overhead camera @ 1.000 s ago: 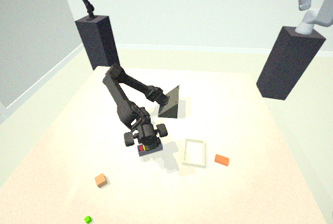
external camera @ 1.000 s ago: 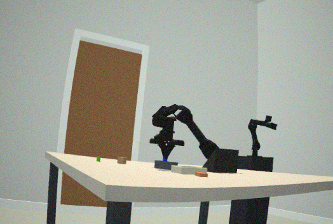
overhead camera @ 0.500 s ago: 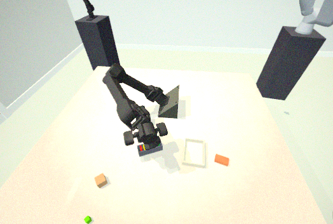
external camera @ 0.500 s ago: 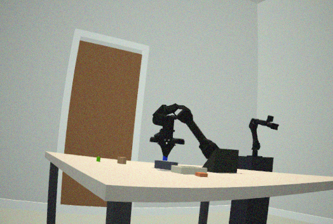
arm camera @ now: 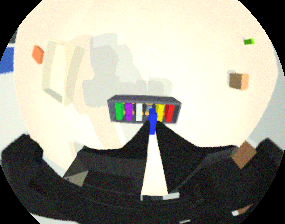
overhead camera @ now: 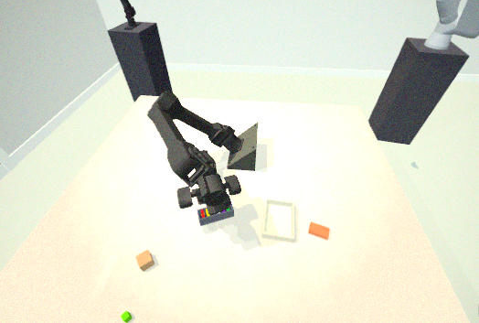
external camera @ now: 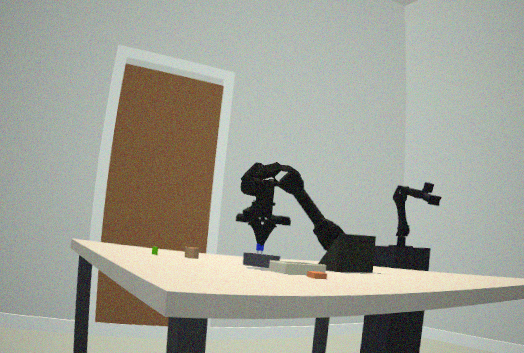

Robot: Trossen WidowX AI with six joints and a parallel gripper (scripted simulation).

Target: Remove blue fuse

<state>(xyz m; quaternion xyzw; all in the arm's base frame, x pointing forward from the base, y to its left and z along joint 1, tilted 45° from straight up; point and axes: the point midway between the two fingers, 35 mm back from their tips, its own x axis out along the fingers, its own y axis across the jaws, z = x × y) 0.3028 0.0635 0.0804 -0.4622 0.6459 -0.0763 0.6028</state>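
My gripper [external camera: 259,245] [arm camera: 151,123] is shut on the blue fuse [external camera: 259,247] [arm camera: 151,125] and holds it clear above the dark fuse block [overhead camera: 216,217] [external camera: 261,259] [arm camera: 145,111]. The block still holds red [arm camera: 169,112], yellow [arm camera: 159,111], purple [arm camera: 138,112] and green [arm camera: 128,112] fuses, standing upright in a row. The arm hides the gripper in the top view. The white tray [overhead camera: 265,220] [external camera: 296,267] [arm camera: 57,70] lies on the table beside the block, a short way off, with nothing in it.
An orange block [overhead camera: 318,231] [external camera: 316,274] lies past the tray. A tan cube [overhead camera: 144,260] [external camera: 191,252] and a small green cube [overhead camera: 126,316] [external camera: 155,250] lie near the table's front. A dark wedge [overhead camera: 244,147] stands behind the arm. Two pedestals with other arms stand beyond the table.
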